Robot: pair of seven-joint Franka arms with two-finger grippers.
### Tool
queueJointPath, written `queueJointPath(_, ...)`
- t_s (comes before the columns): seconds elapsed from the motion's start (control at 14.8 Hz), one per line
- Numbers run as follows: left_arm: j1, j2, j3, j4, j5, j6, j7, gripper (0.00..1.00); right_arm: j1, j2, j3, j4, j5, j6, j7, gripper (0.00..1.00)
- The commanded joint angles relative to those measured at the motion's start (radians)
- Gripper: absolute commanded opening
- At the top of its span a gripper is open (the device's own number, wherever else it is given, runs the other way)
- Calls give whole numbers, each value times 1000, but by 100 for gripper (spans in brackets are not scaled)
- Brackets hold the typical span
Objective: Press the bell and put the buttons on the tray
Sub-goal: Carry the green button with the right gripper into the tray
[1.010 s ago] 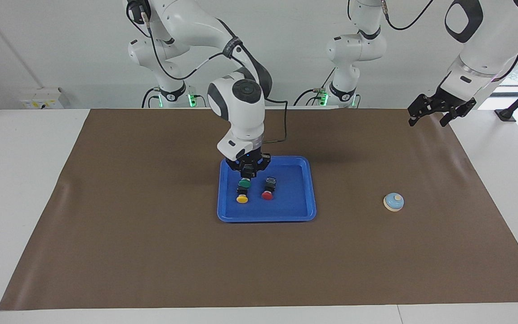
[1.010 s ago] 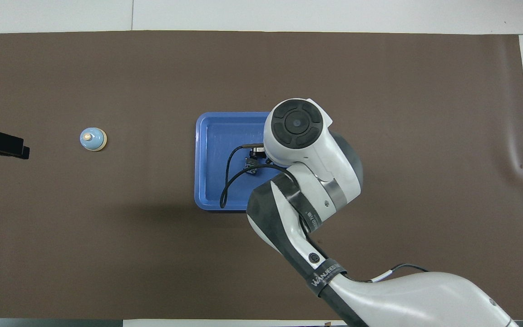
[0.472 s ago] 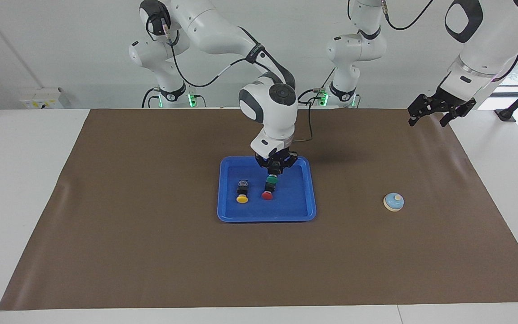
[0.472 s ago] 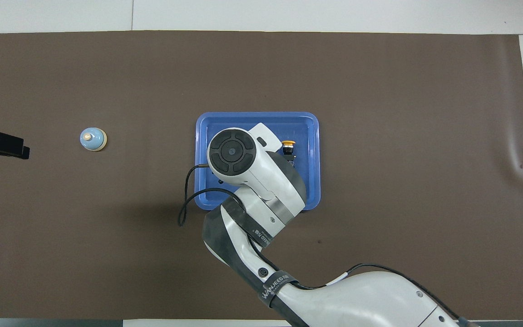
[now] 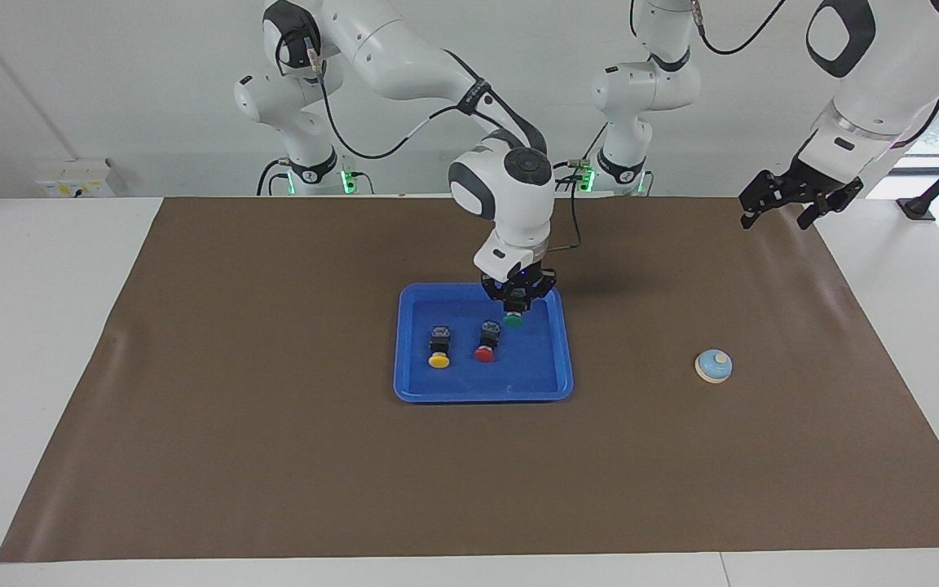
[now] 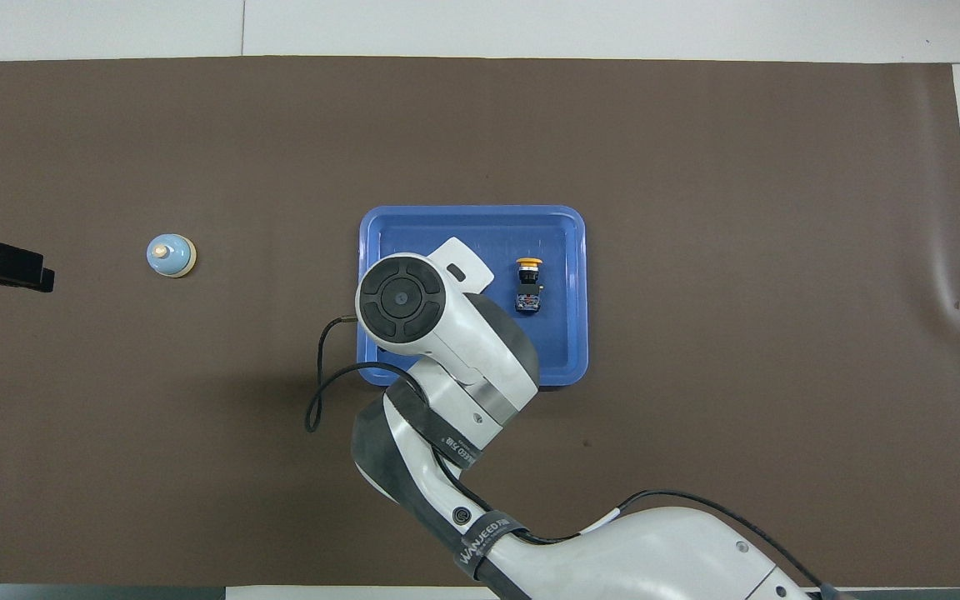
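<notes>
Green button [image 5: 513, 321] pinched by my right gripper [image 5: 513, 311] over the tray [image 5: 547, 388], ready to set beside the red button [image 5: 484, 353]; left gripper [image 5: 787, 205] waits, fingers spread, so the bell [image 5: 714, 365] stays clear.

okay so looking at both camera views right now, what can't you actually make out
- Overhead view: the right arm covers the green button, the red button and the right gripper; only the yellow button shows on the tray.
- Facing view: whether the green button touches the tray floor or hangs just above it.
- Overhead view: the left gripper is cut off by the edge.
- Either view: whether the bell has been pressed.
</notes>
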Motion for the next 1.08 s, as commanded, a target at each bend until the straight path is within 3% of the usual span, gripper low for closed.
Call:
queueJointPath(0.0, 0, -6, 3, 5, 0, 1, 7, 100, -4, 23, -3, 6, -1, 24, -30, 0)
queueJointPath(0.54, 0, -6, 3, 5, 0, 1, 7, 100, 40, 48, -3, -34, -3, 98, -43, 0)
queueJointPath(0.61, 0, -6, 3, 5, 0, 1, 7, 100, 40, 48, -3, -34, -3, 100, -41, 33)
queueJointPath(0.67, 0, -6, 3, 5, 0, 1, 7, 100, 42, 46, -3, -34, -3, 97, -38, 99)
queueJointPath(1.01, 0, -6, 3, 5, 0, 1, 7, 100, 41, 28, -9, -14, 6, 17, 23, 100)
